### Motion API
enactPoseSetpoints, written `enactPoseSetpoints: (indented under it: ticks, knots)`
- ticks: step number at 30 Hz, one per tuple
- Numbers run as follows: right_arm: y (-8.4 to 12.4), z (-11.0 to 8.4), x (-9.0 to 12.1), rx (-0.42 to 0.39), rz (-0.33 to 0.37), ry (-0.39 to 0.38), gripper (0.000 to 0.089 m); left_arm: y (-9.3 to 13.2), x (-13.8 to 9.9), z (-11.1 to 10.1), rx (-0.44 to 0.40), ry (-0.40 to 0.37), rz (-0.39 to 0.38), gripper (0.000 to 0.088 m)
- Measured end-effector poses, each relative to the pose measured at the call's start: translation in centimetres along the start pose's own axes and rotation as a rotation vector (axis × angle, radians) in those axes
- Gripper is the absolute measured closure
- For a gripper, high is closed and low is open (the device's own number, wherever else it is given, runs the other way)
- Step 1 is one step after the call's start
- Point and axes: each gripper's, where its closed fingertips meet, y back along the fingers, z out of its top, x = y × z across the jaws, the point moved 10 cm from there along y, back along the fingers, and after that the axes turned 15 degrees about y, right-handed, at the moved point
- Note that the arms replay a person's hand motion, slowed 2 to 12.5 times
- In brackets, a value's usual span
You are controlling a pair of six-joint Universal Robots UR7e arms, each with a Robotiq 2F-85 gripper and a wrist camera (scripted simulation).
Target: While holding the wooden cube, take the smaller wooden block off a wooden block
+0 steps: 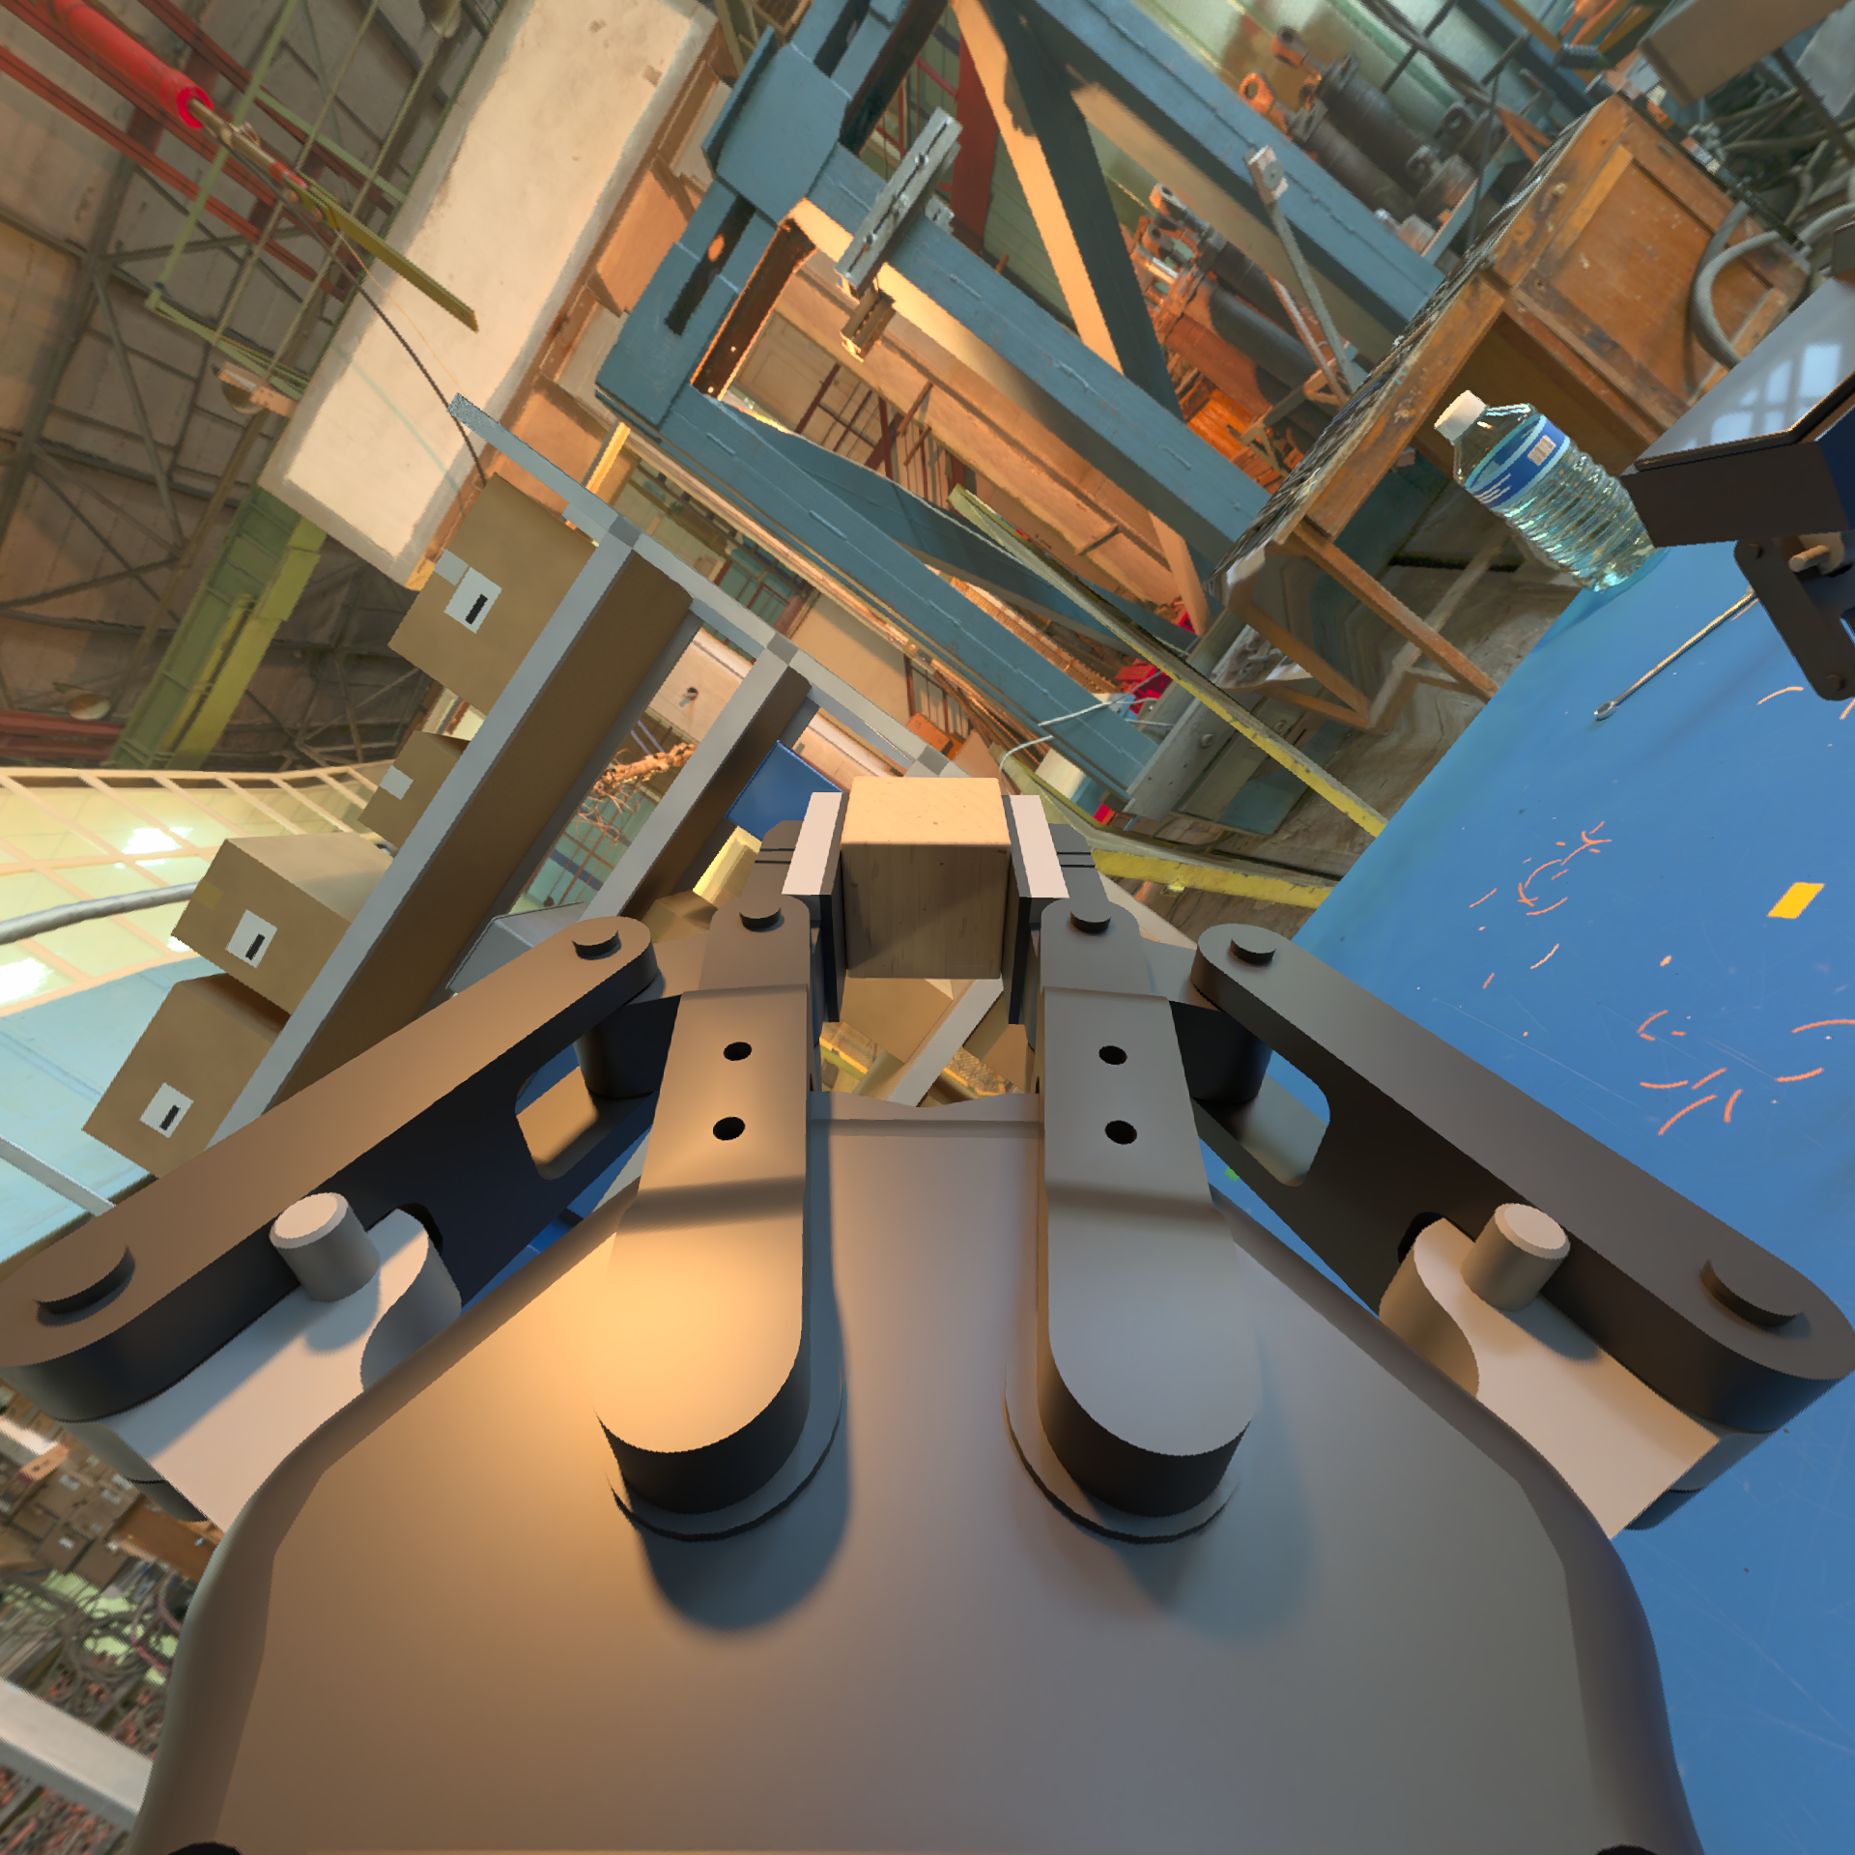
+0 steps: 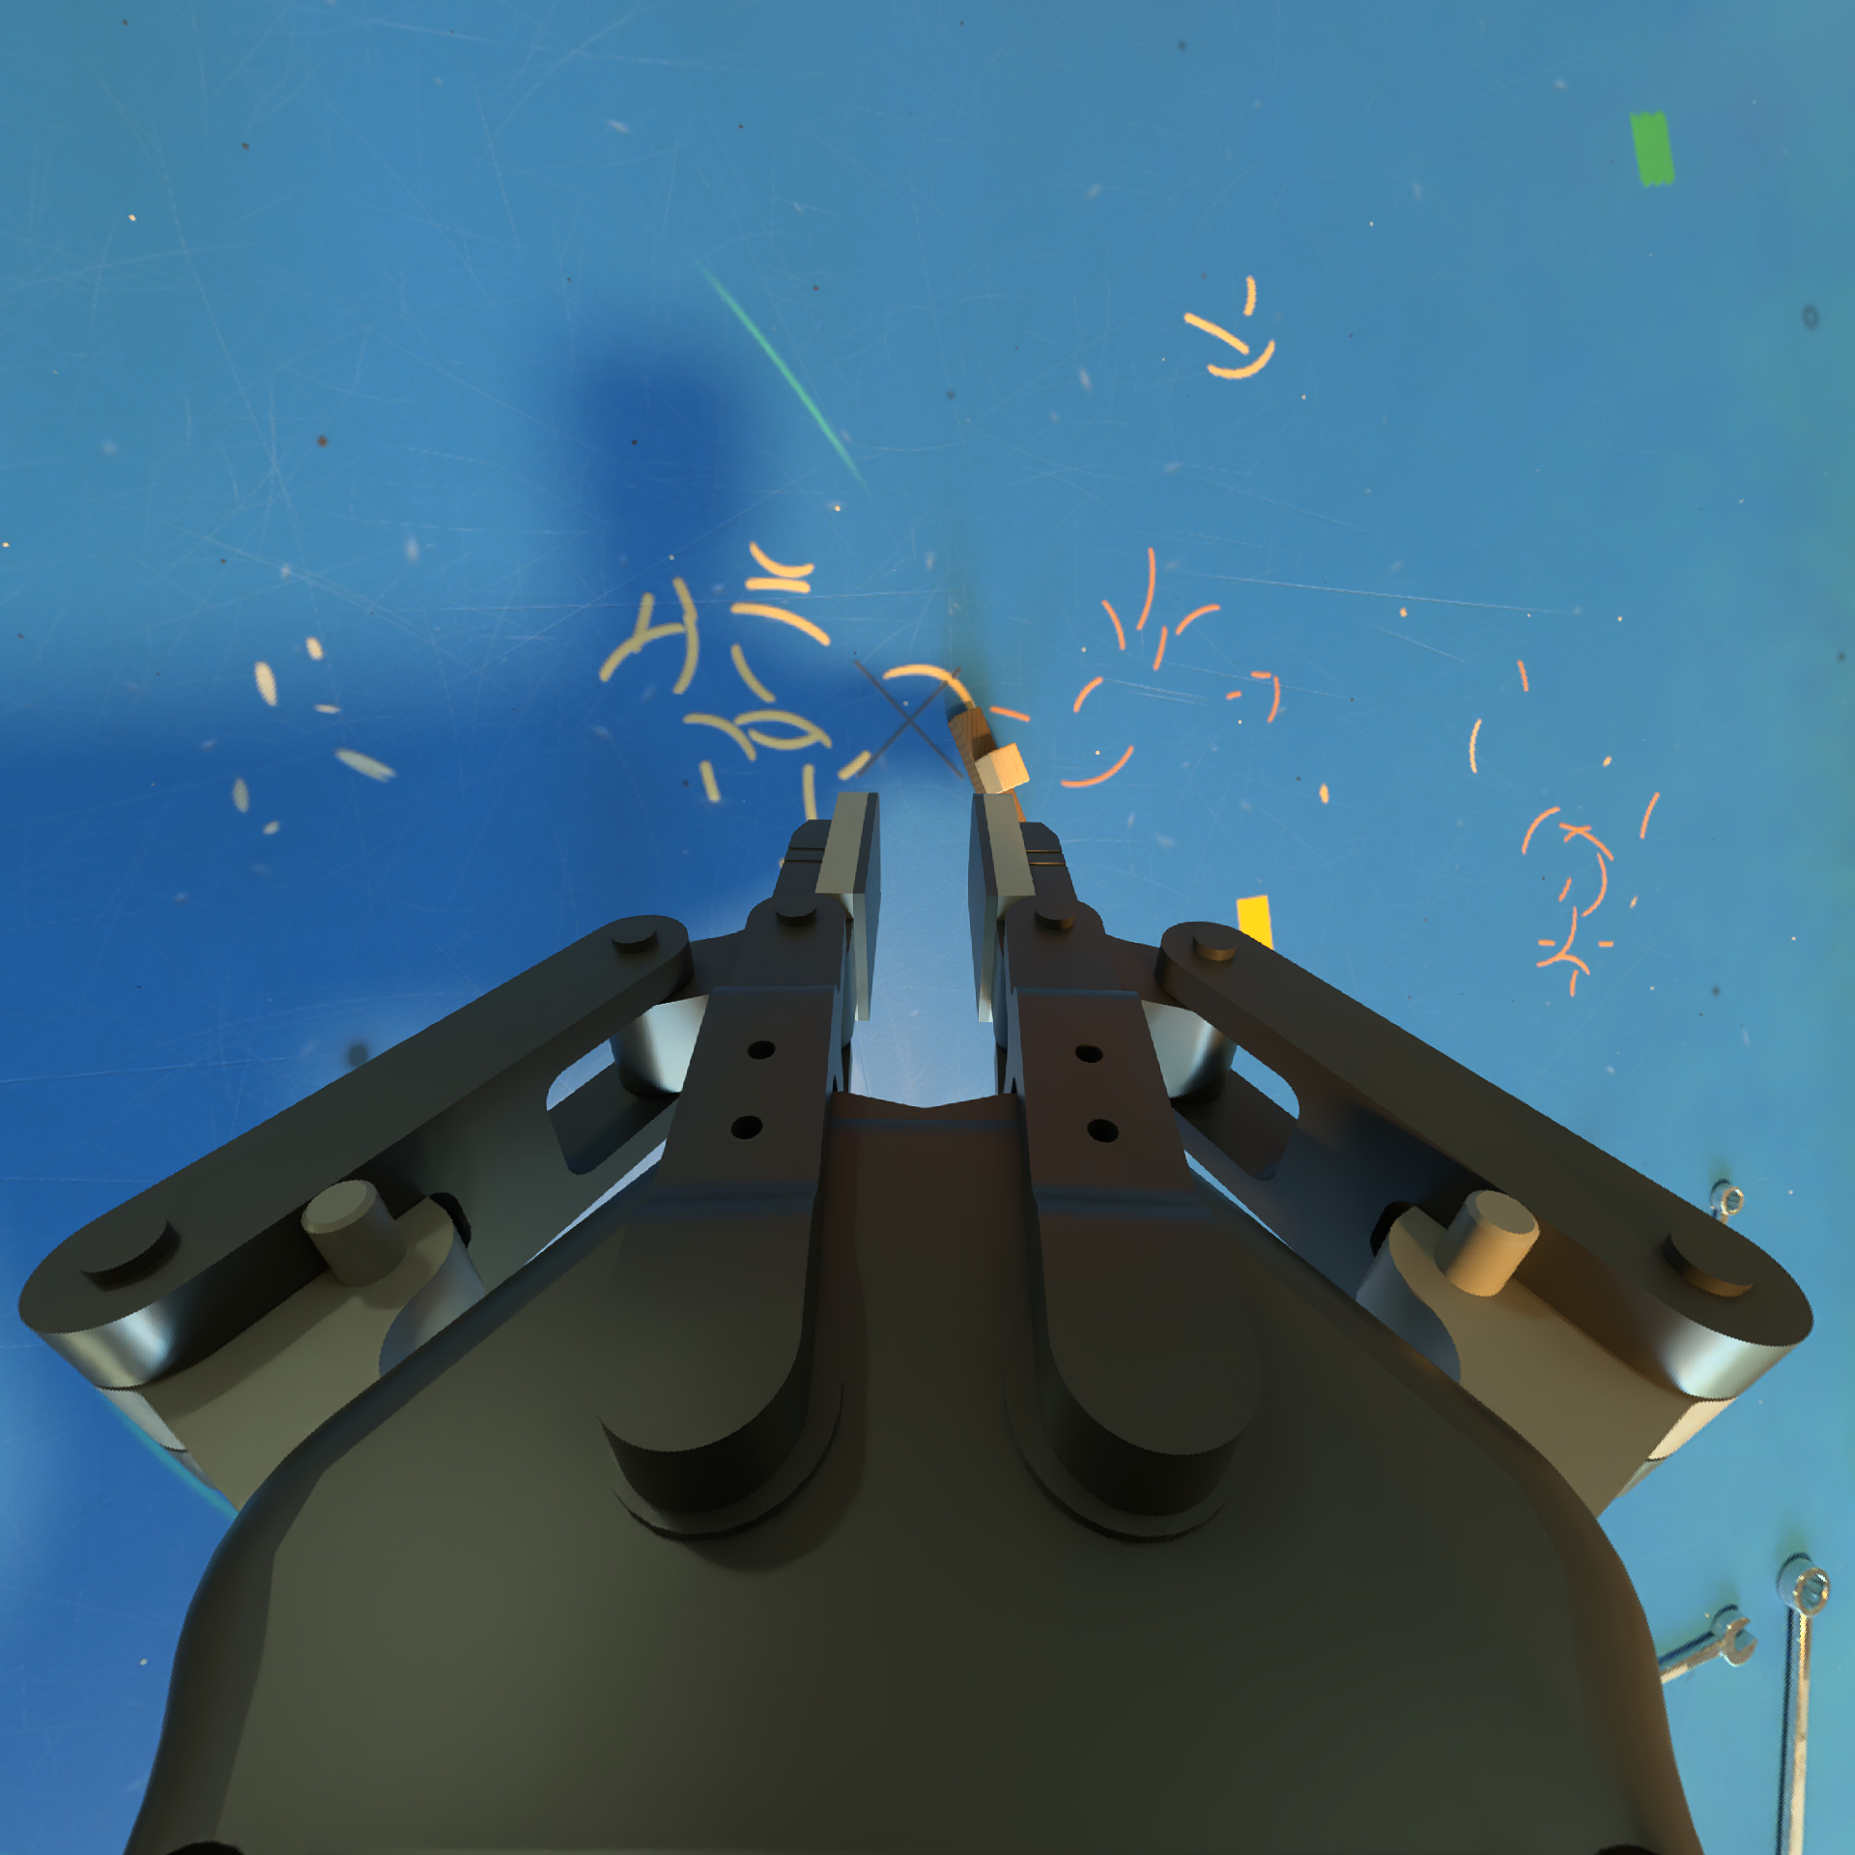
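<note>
In the left wrist view my left gripper (image 1: 923, 853) is shut on the light wooden cube (image 1: 923, 883), held up in the air between both pads and tilted away from the blue table (image 1: 1606, 1004). In the right wrist view my right gripper (image 2: 923, 833) points straight down at the blue table (image 2: 402, 301) from high above, with its jaws a narrow gap apart and nothing between them. Far below, just past the right fingertip (image 2: 1004, 843), a small pale wooden block (image 2: 1004, 768) sits against a darker wooden block (image 2: 969, 731); I cannot tell whether it rests on top.
A water bottle (image 1: 1546, 492) stands at the table's far edge, near part of the other arm (image 1: 1797, 542) and a thin metal tool (image 1: 1676, 652). Wrenches (image 2: 1706, 1656) (image 2: 1802, 1666) lie at the lower right. Yellow tape (image 2: 1255, 918) and green tape (image 2: 1651, 149) mark the table.
</note>
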Motion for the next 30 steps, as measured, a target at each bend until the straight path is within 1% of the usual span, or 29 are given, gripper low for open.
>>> enactPoseSetpoints:
  ticks: [9, 18, 25, 30]
  knots:
    - [-0.7, 0.0, 0.1, 0.039, 0.026, 0.016, 0.0721, 0.0, 0.1, -0.1, 0.011, -0.003, 0.001, 0.0632]
    - [-1.4, -0.3, 0.3, 0.091, 0.045, 0.062, 0.0717, 0.0, 0.1, -0.1, 0.017, -0.007, -0.001, 0.0632]
    - [-2.1, -0.4, 0.5, 0.117, 0.072, 0.105, 0.0689, -0.1, 0.0, -0.2, 0.02, -0.009, -0.004, 0.0632]
    - [-2.7, -0.5, 0.8, 0.127, 0.105, 0.13, 0.0658, -0.2, 0.0, -0.2, 0.022, -0.009, -0.008, 0.0632]
